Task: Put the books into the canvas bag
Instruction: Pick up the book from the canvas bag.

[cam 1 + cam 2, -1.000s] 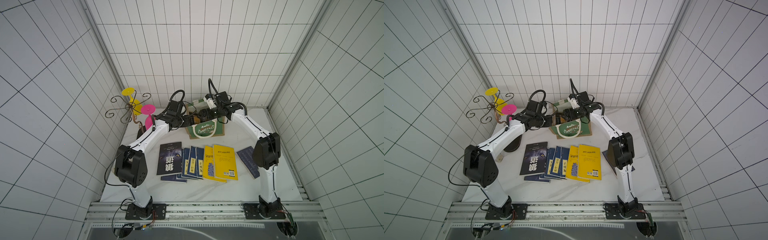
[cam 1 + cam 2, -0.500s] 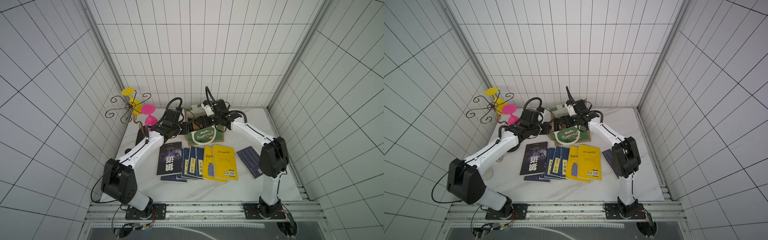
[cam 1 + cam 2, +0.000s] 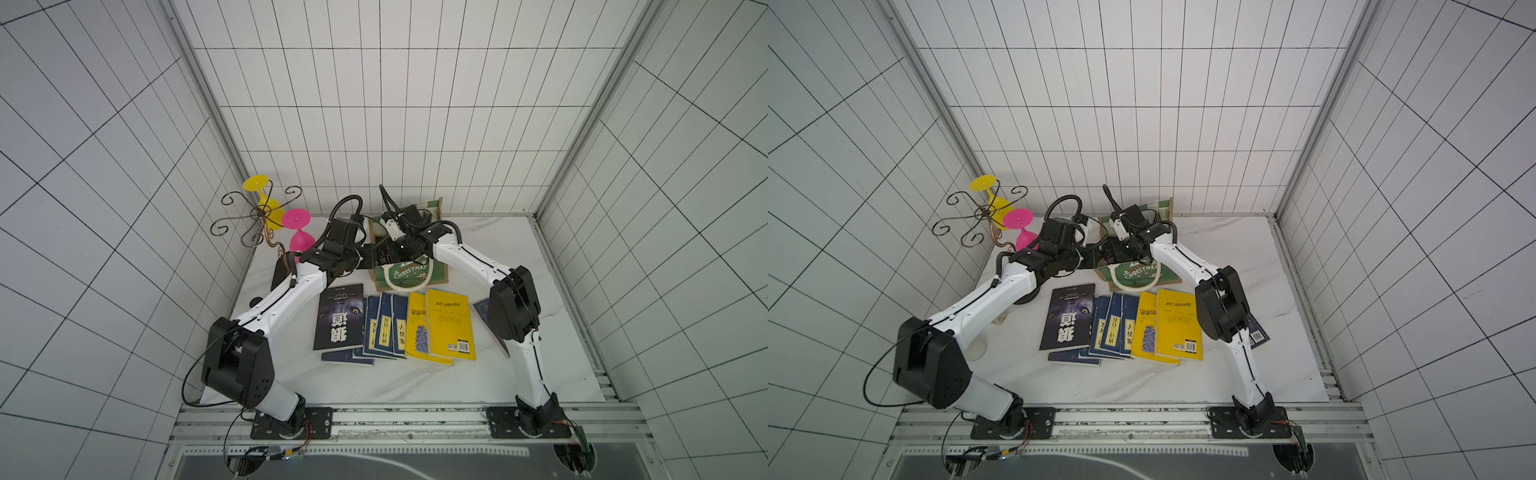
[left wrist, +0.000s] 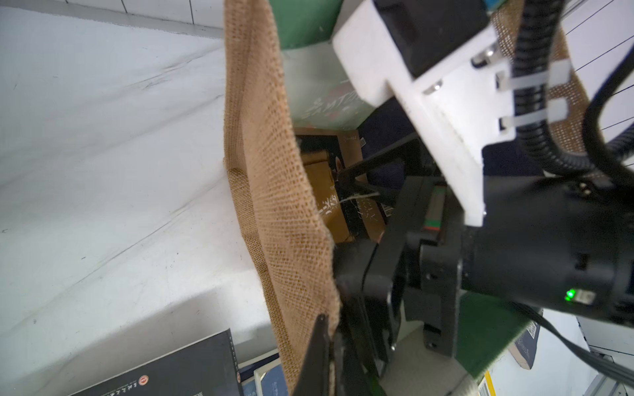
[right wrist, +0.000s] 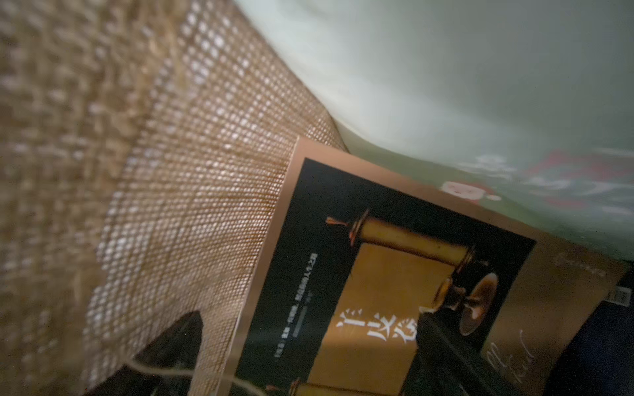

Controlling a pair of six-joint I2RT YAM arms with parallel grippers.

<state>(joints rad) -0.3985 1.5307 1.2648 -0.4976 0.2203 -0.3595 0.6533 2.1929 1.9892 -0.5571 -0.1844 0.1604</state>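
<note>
A: What's diff vs a sec ago?
B: The canvas bag [image 3: 409, 272] sits a touch nearer the book row. The tan-and-black book [image 5: 377, 274] is inside it, flat against the jute wall + white lining.
A: End effectors?
B: Neither grip has changed. The right end effector [image 5: 308, 319] is down in the bag with jaws spread wide. The book lies loose under them, so it's released. The left end effector [image 4: 331, 329] is clenched on the bag's jute rim, holding the mouth open. The right arm [image 3: 513, 309] has swung back in a bit.
A: Other books?
B: Same row on the worktop [image 3: 374, 382], just in front of the bag: black book [image 3: 340, 316], navy books [image 3: 386, 326], yellow books [image 3: 449, 324]. Another navy book [image 3: 1258, 334] is half hidden behind the right arm. None moved.
A: Meaning?
B: Prob at least two books delivered, most still out. Next I'd expect the right arm to back out w/o dragging the bag, and the left shd keep hold of the rim.
</note>
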